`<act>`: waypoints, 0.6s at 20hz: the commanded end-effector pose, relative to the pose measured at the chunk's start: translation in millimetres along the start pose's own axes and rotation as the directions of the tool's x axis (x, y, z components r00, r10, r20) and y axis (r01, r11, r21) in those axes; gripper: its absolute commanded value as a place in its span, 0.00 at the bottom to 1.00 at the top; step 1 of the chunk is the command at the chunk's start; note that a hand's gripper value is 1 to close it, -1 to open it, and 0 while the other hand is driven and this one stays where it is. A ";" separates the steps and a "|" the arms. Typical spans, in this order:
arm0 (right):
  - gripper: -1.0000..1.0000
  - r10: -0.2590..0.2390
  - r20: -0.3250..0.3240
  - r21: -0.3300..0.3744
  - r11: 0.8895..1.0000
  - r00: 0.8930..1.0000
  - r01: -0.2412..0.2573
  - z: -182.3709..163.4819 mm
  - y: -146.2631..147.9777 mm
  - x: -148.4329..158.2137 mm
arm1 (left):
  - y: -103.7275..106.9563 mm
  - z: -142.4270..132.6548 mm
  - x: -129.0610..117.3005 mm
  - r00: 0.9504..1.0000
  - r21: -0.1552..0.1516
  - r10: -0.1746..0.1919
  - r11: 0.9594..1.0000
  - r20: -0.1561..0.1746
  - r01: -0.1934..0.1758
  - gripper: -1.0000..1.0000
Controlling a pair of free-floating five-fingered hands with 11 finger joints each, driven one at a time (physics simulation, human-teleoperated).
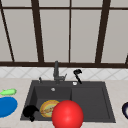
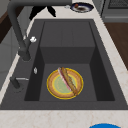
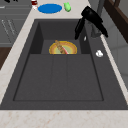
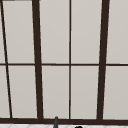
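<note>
- The left robot hand (image 1: pixel 30 111) hangs in front of the counter, short of the sink's (image 1: pixel 105 100) front-left corner. Its fingers look curled and it holds nothing, with the plate (image 1: pixel 48 108) ahead to its right, down in the basin.
- The right robot hand (image 1: pixel 77 75) hovers over the back rim beside the faucet (image 1: pixel 56 71). Its fingers are loosely extended and point down — nothing is in its grasp.
- The plate is round, with a yellow rim and a greenish centre. It lies flat on the floor of the deep left basin, and a long sausage-like piece of food (image 2: pixel 68 80) rests across it.
- The sink is matte dark grey. Its right half is a shallow, ribbed drainer with open room.
- A glossy red ball (image 1: pixel 67 115) shows close up in the front view, covering part of the plate.
- On the pale marbled desk (image 1: pixel 15 82) to the left lie a blue disc (image 1: pixel 7 106) and a green oblong (image 1: pixel 8 92).
</note>
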 end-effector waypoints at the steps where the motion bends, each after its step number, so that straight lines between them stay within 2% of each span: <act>1: 0.00 -0.010 0.015 -0.003 1.000 1.000 0.010 22.1 19.8 -11.3 | 0.0 0.0 0.0 1.000 0.000 0.000 1.000 0.000 0.000 0.50; 8: 0.00 -0.017 0.032 -0.013 1.000 0.999 0.017 60.3 53.7 -33.4 | 0.0 0.0 0.0 1.000 0.000 0.000 1.000 0.000 0.000 0.50; 12: 0.00 -0.023 0.059 -0.049 0.998 0.998 0.025 74.2 67.1 -41.8 | 0.0 0.0 0.0 1.000 0.000 0.000 1.000 0.000 0.000 0.50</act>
